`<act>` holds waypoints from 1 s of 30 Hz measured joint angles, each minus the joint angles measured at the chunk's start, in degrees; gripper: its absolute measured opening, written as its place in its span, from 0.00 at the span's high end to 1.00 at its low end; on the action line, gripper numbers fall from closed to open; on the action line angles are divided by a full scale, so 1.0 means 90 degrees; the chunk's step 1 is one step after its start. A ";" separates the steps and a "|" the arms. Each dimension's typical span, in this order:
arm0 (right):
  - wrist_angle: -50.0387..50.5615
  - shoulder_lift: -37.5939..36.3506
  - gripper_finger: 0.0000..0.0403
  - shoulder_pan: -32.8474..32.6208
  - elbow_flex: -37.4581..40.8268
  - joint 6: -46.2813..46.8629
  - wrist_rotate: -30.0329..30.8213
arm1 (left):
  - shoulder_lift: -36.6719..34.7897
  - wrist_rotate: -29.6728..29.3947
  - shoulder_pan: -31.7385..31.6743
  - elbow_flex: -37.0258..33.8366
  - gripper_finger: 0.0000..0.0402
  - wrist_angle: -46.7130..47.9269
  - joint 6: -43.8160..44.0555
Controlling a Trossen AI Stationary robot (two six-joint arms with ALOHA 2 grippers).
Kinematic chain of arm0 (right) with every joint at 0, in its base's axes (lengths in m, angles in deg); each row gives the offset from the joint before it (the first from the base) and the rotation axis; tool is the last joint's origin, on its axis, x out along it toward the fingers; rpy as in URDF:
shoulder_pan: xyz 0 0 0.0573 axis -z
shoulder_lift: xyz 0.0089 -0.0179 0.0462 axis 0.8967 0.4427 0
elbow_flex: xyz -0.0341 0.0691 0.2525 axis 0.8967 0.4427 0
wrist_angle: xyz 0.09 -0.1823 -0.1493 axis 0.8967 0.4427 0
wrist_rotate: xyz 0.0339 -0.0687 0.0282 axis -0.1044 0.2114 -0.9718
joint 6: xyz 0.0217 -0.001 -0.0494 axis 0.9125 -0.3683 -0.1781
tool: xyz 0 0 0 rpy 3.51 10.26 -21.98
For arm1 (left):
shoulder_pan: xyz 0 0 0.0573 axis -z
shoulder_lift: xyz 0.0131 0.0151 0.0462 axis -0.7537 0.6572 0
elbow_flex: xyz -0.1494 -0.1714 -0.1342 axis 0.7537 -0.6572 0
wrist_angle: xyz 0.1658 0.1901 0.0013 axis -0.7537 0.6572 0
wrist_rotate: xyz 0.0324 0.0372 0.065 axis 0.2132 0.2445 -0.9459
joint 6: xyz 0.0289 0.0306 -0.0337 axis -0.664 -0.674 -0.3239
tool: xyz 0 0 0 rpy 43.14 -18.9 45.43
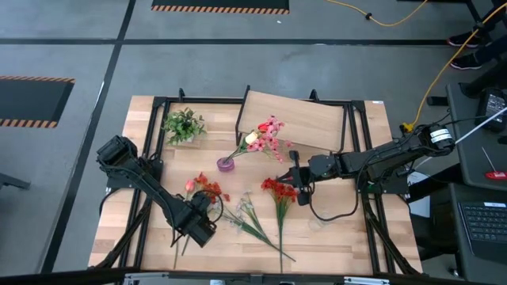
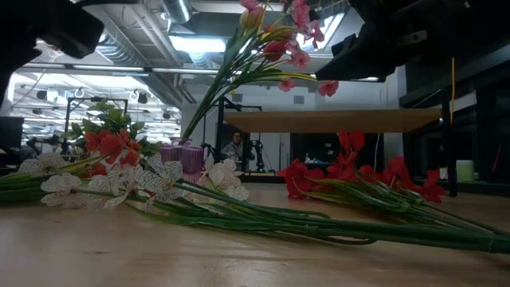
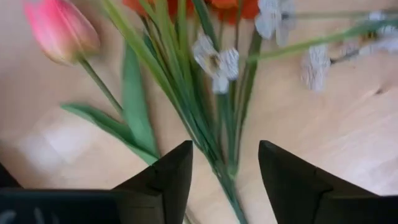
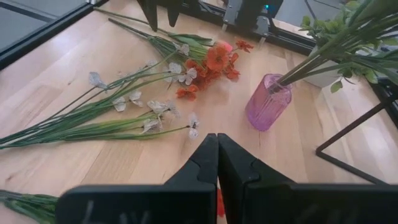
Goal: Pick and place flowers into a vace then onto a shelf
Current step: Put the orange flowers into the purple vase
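Note:
Loose flowers lie flat on the table: a bunch with orange blooms and a pink tulip (image 1: pixel 207 190), white-bloomed stems (image 1: pixel 245 207), and red ones (image 1: pixel 279 190). A purple vase (image 1: pixel 226 164) stands upright and holds pink flowers (image 1: pixel 265 138) by their stems. The shelf (image 1: pixel 297 119) stands at the far side. My left gripper (image 1: pixel 210 207) is open low over the orange bunch, its fingers either side of the green stems (image 3: pixel 217 143) without touching them. My right gripper (image 1: pixel 301 196) is shut and raised beside the red flowers; the vase (image 4: pixel 267 102) lies ahead of it.
A small bushy green plant (image 1: pixel 184 125) sits in a pot near the far left corner. Black frame rails (image 1: pixel 150 158) run along both sides of the table. The near right part of the tabletop (image 1: pixel 348 237) is bare wood.

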 joint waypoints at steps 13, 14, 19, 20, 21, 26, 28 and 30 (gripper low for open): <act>0.0030 0.0000 0.99 0.0002 0.0000 0.0019 -0.0006 | 0.0706 0.0731 0.0009 0.0000 0.55 -0.0250 0.0058; 0.0025 0.0000 0.99 0.0000 0.0000 0.0021 -0.0006 | 0.0775 0.0796 0.0009 0.0000 0.55 -0.0311 0.0051; 0.0025 0.0000 0.99 0.0002 0.0000 0.0022 -0.0008 | 0.1058 0.1051 0.0006 0.0036 0.55 -0.0428 0.0078; 0.0025 0.0000 0.99 0.0001 0.0000 0.0022 -0.0008 | 0.1116 0.1088 0.0000 0.0039 0.55 -0.0403 0.0095; 0.0023 0.0000 0.99 0.0000 0.0000 0.0022 -0.0008 | 0.1162 0.1088 0.0000 0.0041 0.55 -0.0400 0.0093; 0.0023 0.0000 0.99 0.0000 0.0000 0.0040 -0.0011 | 0.1201 0.1010 -0.0016 0.0034 0.56 -0.0426 0.0096; 0.0023 0.0000 0.99 0.0000 0.0000 0.0041 -0.0011 | 0.1206 0.1004 -0.0041 0.0034 0.59 -0.0433 0.0060; 0.0023 0.0000 0.99 0.0000 0.0000 0.0044 -0.0013 | 0.1211 0.0916 -0.0042 0.0034 0.63 -0.0413 0.0019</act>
